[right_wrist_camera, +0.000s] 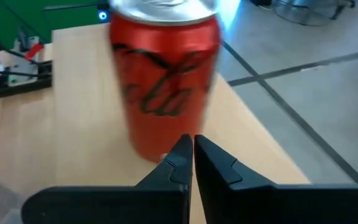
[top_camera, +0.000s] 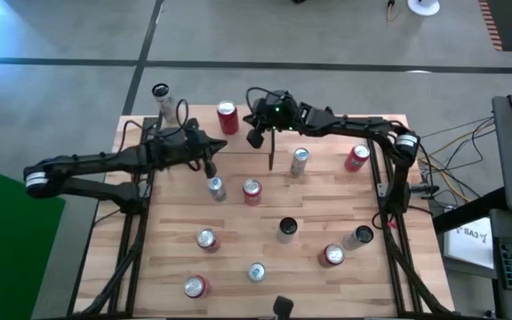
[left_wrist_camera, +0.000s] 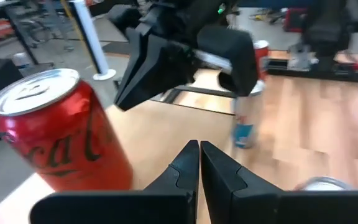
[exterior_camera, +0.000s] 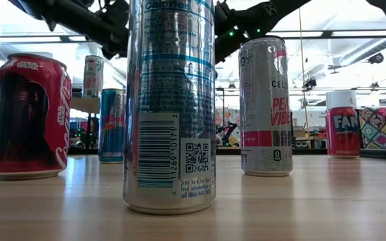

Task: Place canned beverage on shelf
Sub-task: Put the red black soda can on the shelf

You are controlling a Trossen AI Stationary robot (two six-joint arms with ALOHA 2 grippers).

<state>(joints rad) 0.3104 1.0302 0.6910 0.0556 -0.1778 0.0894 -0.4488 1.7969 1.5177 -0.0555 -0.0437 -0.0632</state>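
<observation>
A red Coca-Cola can stands upright near the table's far edge, and it also fills the right wrist view and the left wrist view. My right gripper is shut and hovers just right of this can, its tips pointing at the can's lower part with a small gap. My left gripper is shut too, slightly nearer and to the left of the can, its tips holding nothing. In the low view the shelf shows far back on the left, with a silver can standing on it.
Several other cans stand upright across the table: a blue-and-silver one, a red one, a silver one, a red one, and more toward the near edge. A clear bottle with a dark cap stands at the far left corner.
</observation>
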